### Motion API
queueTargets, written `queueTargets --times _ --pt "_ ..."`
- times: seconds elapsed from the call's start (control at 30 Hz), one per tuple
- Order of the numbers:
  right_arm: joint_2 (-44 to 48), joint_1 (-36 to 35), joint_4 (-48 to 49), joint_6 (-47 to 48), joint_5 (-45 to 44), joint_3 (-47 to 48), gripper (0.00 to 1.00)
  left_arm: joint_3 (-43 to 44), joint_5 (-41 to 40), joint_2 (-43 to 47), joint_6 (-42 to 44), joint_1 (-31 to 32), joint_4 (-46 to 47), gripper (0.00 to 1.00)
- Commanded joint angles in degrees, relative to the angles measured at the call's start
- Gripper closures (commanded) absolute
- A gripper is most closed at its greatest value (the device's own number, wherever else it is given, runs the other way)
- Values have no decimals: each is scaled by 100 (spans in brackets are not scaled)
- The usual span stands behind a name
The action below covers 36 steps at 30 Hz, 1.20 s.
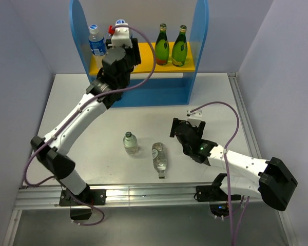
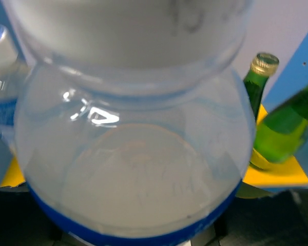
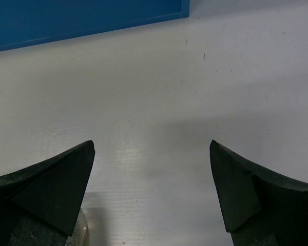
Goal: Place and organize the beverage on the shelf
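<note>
Jaws wide and empty, the right gripper (image 3: 152, 146) hovers just right of a short clear plastic bottle (image 1: 159, 159) lying near-to-far on the white table (image 1: 215, 92), while the left gripper (image 1: 120, 43), fingers in view, fronts a blue-labelled clear bottle (image 2: 133, 169) at the blue-sided shelf (image 1: 199, 41).

Shelf (image 1: 138, 95) stands at the far edge of the table (image 1: 82, 102).

Upper board (image 1: 143, 65):
- Capped bottle A (image 1: 96, 42) stands at the left end.
- Capped bottle B (image 1: 121, 24) is just right of A, between the fingers of the left gripper (image 1: 121, 38).
- Long-necked bottle A (image 1: 162, 45) and long-necked bottle B (image 1: 179, 46) stand side by side, well right of those fingers.

Right gripper (image 3: 152, 146):
- Bare table lies between its spread fingers, with the shelf base (image 3: 82, 20) ahead.
- Lying short bottle (image 1: 159, 159) is on the table left of those fingers.
- Upright short bottle (image 1: 130, 142) is further left.
</note>
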<state>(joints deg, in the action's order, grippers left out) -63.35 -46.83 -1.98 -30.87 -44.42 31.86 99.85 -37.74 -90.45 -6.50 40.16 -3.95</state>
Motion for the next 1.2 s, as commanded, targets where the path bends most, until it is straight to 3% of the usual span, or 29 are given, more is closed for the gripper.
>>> queueTargets --times 0.0,0.1,0.2,0.33,0.73,1.17 --pt "42 42 180 -6 -58 225 0 1305 759 -471 806 -210 474 100" --pt "77 42 180 2 -40 216 0 2203 750 -1131 975 -360 203 100" --pt "95 51 180 -6 -14 207 0 2556 785 -1561 958 -553 157 100" --pt "104 51 180 -15 -5 207 0 2188 750 -1747 941 -729 614 100" --pt "95 69 180 -6 48 207 0 1889 495 -2125 703 -1054 720 100" --pt "42 69 180 -6 30 233 0 1054 601 -1677 228 -1379 772 81"
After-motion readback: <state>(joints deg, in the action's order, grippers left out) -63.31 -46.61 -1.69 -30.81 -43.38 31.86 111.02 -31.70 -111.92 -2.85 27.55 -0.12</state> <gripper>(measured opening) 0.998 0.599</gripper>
